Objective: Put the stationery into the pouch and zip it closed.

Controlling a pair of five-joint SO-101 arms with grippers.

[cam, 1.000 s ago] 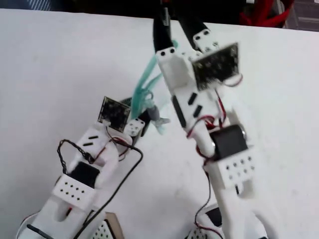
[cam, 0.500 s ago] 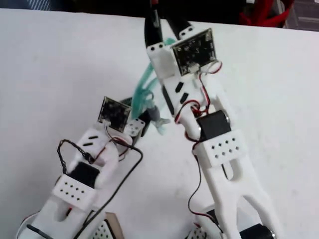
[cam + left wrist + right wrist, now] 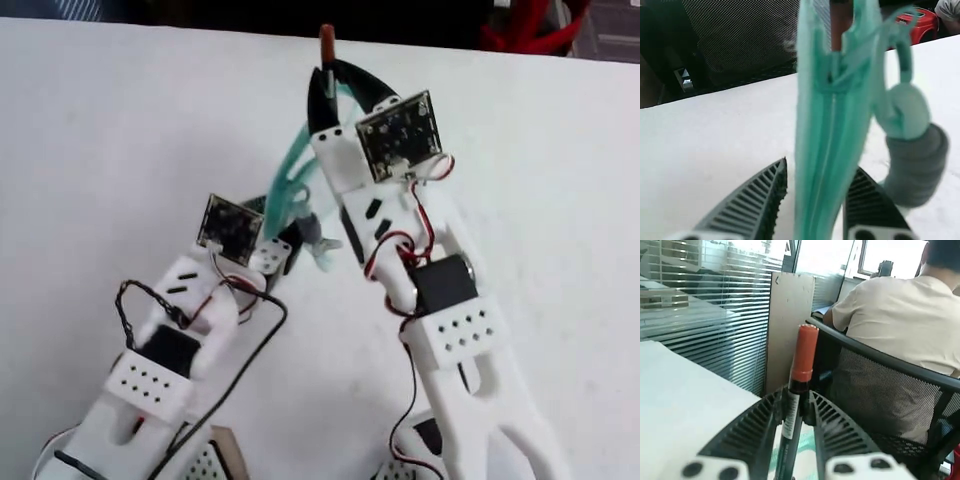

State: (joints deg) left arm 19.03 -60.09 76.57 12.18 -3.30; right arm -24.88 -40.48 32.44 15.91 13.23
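Observation:
My left gripper (image 3: 288,228) is shut on a teal pouch (image 3: 291,172), which it holds up on edge above the table. Seen from the left wrist, the pouch (image 3: 826,145) stands between the ribbed fingers (image 3: 757,197), and a grey charm (image 3: 916,165) hangs from its zip ring. My right gripper (image 3: 327,88) hovers at the pouch's far end, shut on a pen with a red cap (image 3: 326,43). The pen (image 3: 803,365) stands upright between the right gripper (image 3: 794,401). A dark red piece of the pen (image 3: 840,25) shows at the pouch's top end.
The white table (image 3: 120,120) spreads to the left and right of both arms. A black cable (image 3: 255,345) loops beside the left arm. Behind the table's far edge stand a mesh chair (image 3: 880,390) and a seated person (image 3: 900,315).
The right arm swung left and then drew back toward the near side, and the pen's red cap has come into the high view. The left arm and the pouch have kept still.

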